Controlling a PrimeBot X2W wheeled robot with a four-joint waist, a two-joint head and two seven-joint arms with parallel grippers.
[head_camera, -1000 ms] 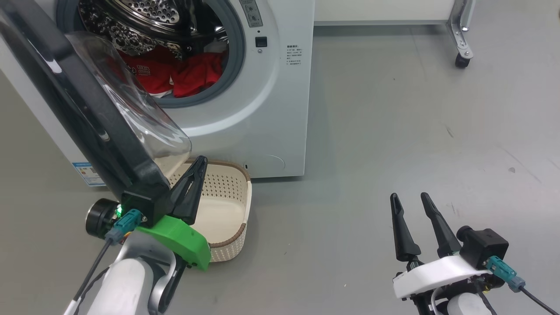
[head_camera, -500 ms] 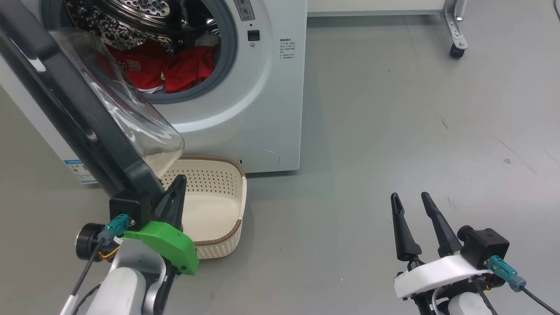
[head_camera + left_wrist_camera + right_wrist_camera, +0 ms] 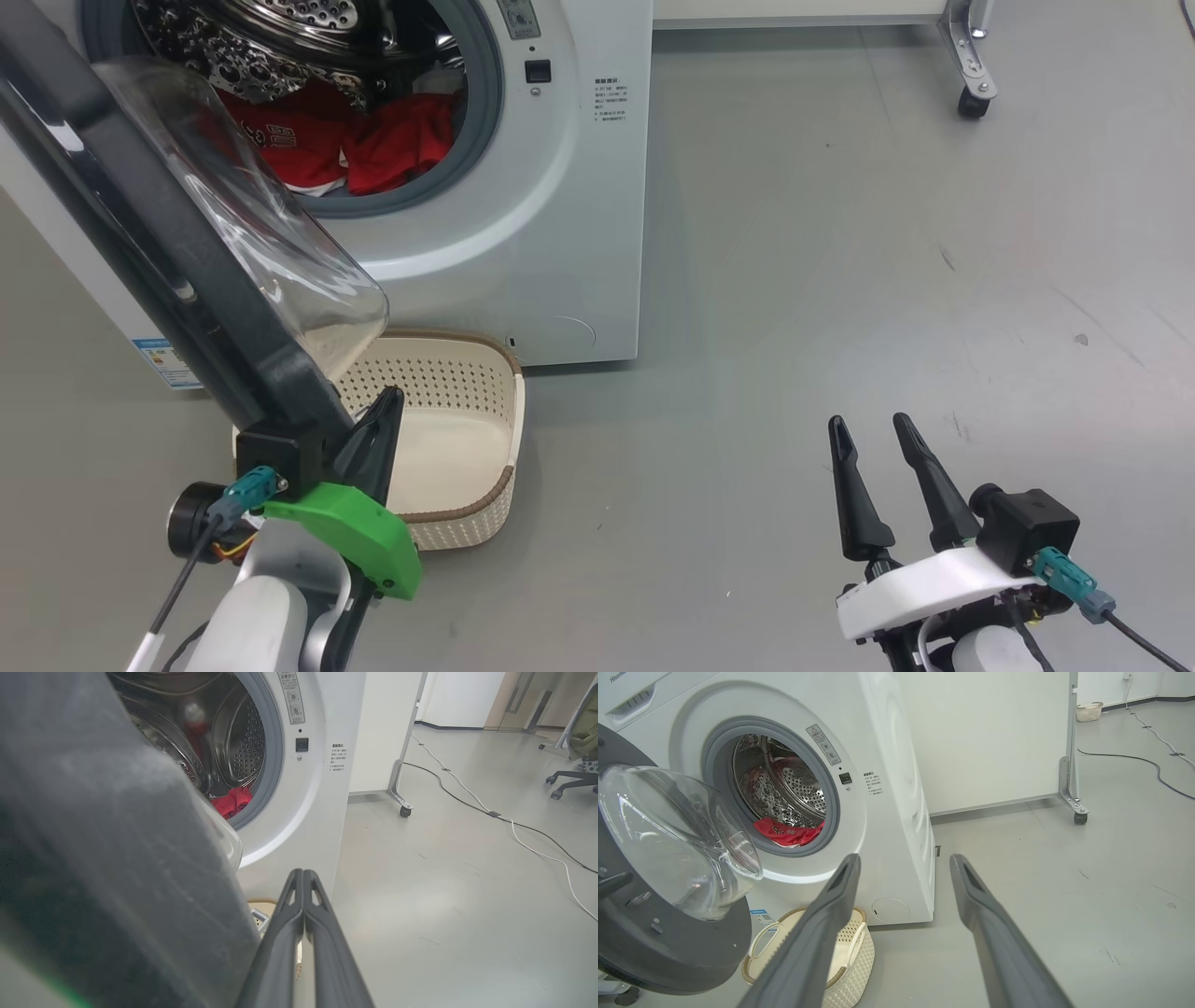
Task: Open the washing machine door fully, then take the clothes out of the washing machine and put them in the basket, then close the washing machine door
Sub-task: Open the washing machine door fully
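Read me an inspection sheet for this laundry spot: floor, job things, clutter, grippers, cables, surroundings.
Surface: grey floor, a few scuff marks.
Job's things: washing machine door swung open; washing machine drum holds the red clothes; basket on the floor below the door, no clothes in it.
Clutter: nothing seen.
Grippers: left gripper shut beside the door's lower rim, contact unclear; right gripper open, holding nothing.
Cables: cables trailing across the floor.
Surroundings: wheeled white panel; office chair.
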